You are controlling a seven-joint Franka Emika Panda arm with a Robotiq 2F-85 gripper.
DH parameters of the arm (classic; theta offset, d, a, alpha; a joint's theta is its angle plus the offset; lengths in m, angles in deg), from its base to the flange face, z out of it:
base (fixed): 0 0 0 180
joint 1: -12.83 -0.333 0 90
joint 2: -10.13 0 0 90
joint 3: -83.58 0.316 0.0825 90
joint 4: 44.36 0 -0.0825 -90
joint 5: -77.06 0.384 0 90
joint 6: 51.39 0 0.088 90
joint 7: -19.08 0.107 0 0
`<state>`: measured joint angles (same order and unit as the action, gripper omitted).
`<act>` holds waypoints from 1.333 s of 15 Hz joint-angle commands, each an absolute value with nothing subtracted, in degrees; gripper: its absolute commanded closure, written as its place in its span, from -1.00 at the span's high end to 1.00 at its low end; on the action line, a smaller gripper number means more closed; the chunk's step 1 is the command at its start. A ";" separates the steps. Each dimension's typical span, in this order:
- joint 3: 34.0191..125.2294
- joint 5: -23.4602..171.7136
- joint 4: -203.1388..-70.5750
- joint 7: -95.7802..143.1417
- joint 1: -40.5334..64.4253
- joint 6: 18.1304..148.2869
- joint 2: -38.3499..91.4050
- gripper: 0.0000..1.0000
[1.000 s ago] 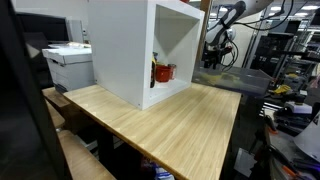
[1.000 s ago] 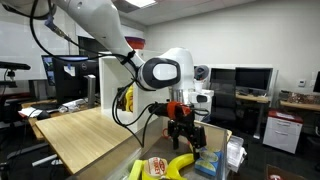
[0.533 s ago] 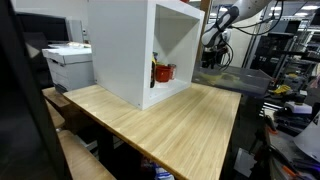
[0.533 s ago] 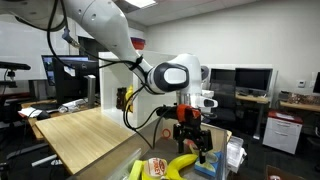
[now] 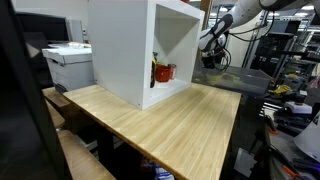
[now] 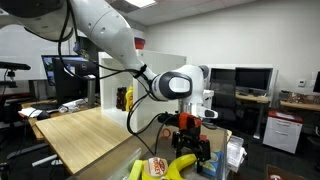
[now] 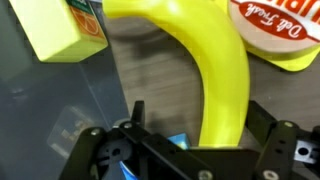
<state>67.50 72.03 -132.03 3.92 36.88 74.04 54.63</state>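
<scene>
Here, the wooden table (image 5: 170,115) takes up the lower middle in an exterior view, and the white open-fronted cabinet (image 5: 120,50) stands on it at upper left. The white arm (image 6: 105,30) arches from the upper left to the gripper (image 6: 190,152), low and right of centre. Its jaws are spread wide, pinching nothing. In the wrist view the banana (image 7: 225,80) curves down between them, with a yellow carton (image 7: 60,30) at upper left and a round labelled lid (image 7: 275,25) at upper right.
</scene>
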 commanded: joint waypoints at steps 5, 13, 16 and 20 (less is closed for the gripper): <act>68.38 72.01 -127.89 4.51 38.98 70.15 55.60 0.02; 67.67 73.31 -128.29 10.54 38.75 63.92 52.57 -0.72; 66.59 72.90 -128.83 15.56 37.91 61.64 49.65 -0.77; 66.38 73.20 -129.56 18.88 37.86 60.45 44.55 -0.76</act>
